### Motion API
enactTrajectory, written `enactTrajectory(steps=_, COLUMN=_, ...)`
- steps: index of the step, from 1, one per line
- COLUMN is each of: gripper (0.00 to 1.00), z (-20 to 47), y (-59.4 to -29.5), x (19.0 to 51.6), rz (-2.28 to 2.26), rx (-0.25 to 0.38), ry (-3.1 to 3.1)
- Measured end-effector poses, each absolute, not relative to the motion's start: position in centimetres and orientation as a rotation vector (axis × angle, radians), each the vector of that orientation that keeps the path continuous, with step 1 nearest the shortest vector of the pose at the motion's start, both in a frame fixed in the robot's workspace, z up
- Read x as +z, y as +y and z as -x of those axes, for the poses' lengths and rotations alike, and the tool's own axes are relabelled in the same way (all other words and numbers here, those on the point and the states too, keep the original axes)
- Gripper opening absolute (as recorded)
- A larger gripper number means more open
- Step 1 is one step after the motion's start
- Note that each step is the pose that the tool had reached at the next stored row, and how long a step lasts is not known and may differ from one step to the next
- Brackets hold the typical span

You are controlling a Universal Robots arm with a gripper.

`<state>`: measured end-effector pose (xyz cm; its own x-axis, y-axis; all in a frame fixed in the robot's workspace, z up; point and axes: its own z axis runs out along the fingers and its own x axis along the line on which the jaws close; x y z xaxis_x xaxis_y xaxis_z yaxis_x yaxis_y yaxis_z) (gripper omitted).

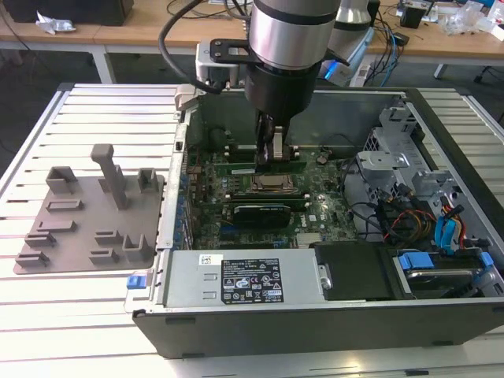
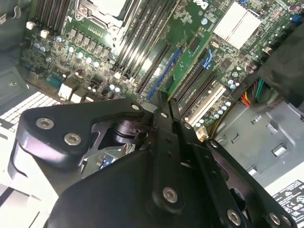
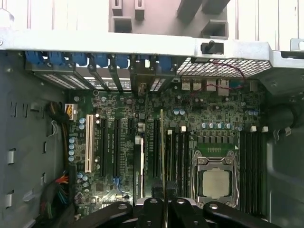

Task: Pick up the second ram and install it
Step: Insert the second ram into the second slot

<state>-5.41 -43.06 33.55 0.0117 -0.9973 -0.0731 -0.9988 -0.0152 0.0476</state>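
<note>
- Arm vertical, reaching down into open PC case; gripper low over motherboard, beside CPU socket.
- Black fingers clamped on second ram: thin green stick, edge-on, upright over black slot rails.
- Grey plastic holder tray, matte, blocky posts, on ribbed metal table beyond case wall.

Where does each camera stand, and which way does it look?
Exterior view: off the arm, above the open computer case, looking down into it; shows the arm and gripper.
First wrist view: on the arm, looking straight down past the fingers at the motherboard.
Second wrist view: on the arm, looking slantwise along the gripper onto the motherboard.
Shared: all three show the second ram held in the fingers, near the CPU socket.
</note>
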Motion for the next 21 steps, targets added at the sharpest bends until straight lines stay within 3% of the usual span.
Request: enactTrajectory(steps=21, gripper=0.13, z=3.1, y=-39.1, x=29.9, rz=2.226, rx=0.134, ry=2.195)
